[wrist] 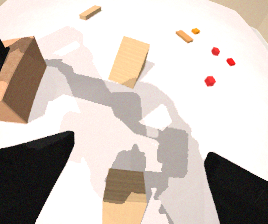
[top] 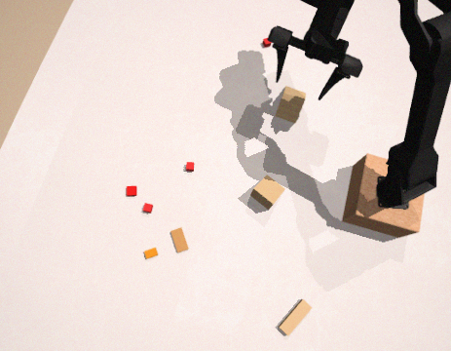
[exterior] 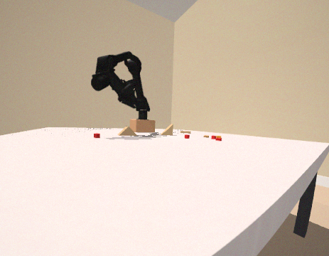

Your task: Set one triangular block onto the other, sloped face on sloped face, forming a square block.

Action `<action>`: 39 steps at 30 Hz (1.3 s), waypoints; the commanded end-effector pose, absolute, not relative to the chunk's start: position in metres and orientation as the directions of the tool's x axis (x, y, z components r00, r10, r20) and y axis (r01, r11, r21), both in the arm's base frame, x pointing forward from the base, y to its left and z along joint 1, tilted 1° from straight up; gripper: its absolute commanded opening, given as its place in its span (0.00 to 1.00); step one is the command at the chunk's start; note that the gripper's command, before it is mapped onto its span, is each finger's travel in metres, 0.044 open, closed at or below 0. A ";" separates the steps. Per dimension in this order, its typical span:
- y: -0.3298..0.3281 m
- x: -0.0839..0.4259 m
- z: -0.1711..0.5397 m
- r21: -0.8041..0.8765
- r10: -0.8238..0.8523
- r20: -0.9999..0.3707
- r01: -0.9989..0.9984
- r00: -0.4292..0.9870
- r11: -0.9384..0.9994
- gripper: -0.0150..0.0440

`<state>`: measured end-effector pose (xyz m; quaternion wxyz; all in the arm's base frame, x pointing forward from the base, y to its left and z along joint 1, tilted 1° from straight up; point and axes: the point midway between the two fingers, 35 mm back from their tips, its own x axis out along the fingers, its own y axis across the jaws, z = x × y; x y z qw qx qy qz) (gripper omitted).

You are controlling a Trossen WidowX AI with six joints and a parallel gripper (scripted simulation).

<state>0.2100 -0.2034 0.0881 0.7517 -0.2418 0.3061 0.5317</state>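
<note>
One triangular block [top: 289, 108] [exterior: 127, 131] [wrist: 124, 186] lies on its widest face, ridge up, with two slopes showing. The other triangular block [top: 269, 191] [exterior: 168, 130] [wrist: 130, 59] stands apart from it, nearer the middle of the top view; in the exterior view it has an upright right side and a slope facing left. My gripper [top: 298, 91] [wrist: 143, 149] is wide open and empty, raised above the table near the ridge-up block, which shows between and below the fingertips in the wrist view. The fingers are hard to make out in the exterior view.
Red cubes [top: 190, 167] [top: 131, 190] [top: 147, 208] lie left of the blocks; another red cube [top: 267, 42] [exterior: 96, 135] is beyond the gripper. An orange block [top: 150, 253], a brown block [top: 179, 240] and a long pale block [top: 294, 317] lie farther off. The arm stands on a wooden box [top: 354, 195] [exterior: 142, 126].
</note>
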 end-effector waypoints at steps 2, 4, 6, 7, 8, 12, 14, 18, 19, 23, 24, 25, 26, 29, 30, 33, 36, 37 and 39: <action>-0.190 0.210 0.074 0.057 0.618 -0.776 -0.964 0.121 0.260 1.00; -0.175 0.208 0.058 0.171 0.536 -0.843 -0.964 -0.036 0.205 1.00; -0.165 0.206 0.044 0.263 0.416 -0.894 -0.948 -0.169 0.180 1.00; -0.161 0.205 0.039 0.298 0.344 -0.912 -0.938 -0.224 0.178 1.00; -0.157 0.205 0.034 0.324 0.266 -0.925 -0.928 -0.271 0.183 1.00; -0.148 0.208 0.021 0.337 -0.085 -0.927 -0.910 -0.366 0.241 1.00; -0.145 0.212 0.020 0.284 -0.265 -0.896 -0.919 -0.356 0.274 1.00; -0.135 0.225 0.026 0.071 -0.589 -0.773 -0.954 -0.237 0.291 1.00; -0.132 0.228 0.029 0.012 -0.645 -0.738 -0.959 -0.199 0.282 1.00; -0.129 0.230 0.032 -0.038 -0.687 -0.707 -0.962 -0.166 0.271 1.00; -0.129 0.230 0.032 -0.038 -0.687 -0.707 -0.962 -0.166 0.271 1.00; -0.129 0.230 0.032 -0.038 -0.687 -0.707 -0.962 -0.166 0.271 1.00; -0.129 0.230 0.032 -0.038 -0.687 -0.707 -0.962 -0.166 0.271 1.00; -0.129 0.230 0.032 -0.038 -0.687 -0.707 -0.962 -0.166 0.271 1.00; -0.130 0.230 0.031 -0.038 -0.687 -0.707 -0.962 -0.166 0.271 1.00; -0.137 0.231 0.023 -0.039 -0.684 -0.710 -0.961 -0.166 0.274 1.00; -0.153 0.229 0.006 -0.042 -0.679 -0.715 -0.959 -0.167 0.279 1.00; -0.158 0.228 0.000 -0.043 -0.678 -0.716 -0.959 -0.167 0.281 1.00; -0.170 0.226 -0.012 -0.046 -0.677 -0.716 -0.957 -0.167 0.285 1.00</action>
